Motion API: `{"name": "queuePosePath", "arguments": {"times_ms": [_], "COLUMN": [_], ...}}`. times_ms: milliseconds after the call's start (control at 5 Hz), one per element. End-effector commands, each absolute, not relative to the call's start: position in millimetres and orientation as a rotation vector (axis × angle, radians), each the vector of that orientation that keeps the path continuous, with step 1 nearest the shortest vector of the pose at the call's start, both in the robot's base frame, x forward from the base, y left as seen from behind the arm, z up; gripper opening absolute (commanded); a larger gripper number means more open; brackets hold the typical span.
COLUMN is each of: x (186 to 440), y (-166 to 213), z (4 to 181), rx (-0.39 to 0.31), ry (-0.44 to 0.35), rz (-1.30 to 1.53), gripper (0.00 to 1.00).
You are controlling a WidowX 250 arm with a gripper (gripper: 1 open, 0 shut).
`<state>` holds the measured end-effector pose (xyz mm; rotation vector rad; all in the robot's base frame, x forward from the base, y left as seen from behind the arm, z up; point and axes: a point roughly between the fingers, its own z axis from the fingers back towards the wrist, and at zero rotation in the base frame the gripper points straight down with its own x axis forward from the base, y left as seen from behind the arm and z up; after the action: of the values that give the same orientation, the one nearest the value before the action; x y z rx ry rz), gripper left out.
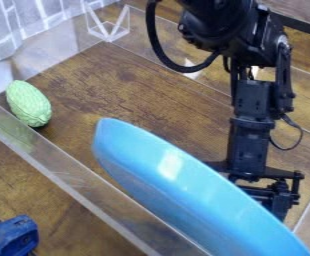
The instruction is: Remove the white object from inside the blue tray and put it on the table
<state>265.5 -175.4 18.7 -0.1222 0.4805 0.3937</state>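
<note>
The blue tray (185, 190) stands tilted steeply across the lower right of the picture, showing one plain blue face. The white object is hidden. My gripper (265, 205) points down at the table (131, 90) just behind the tray's right part. Its jaws are spread wide and it is open. One black finger (281, 200) shows past the tray's edge, and the other is covered by the tray. Whether a finger touches the tray I cannot tell.
A green oval object (28, 103) lies at the left by the clear acrylic panel (38, 150) that runs along the table's near edge. Another clear panel (111, 20) stands at the back. Something blue (8, 240) sits outside the panel at the bottom left.
</note>
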Motion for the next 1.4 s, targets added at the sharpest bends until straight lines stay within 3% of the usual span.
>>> {"name": "queuePosePath", "arguments": {"times_ms": [0,600,1200], "x": [269,288,280], "y": [-181,-175,-155], "z": [36.9,29.6,29.0], "rx": [-0.123,-0.107,-0.058], "ry": [0.446,0.469,0.489], "rz": [0.287,0.309,0.219], "gripper": [1.00,1.00,1.00]}}
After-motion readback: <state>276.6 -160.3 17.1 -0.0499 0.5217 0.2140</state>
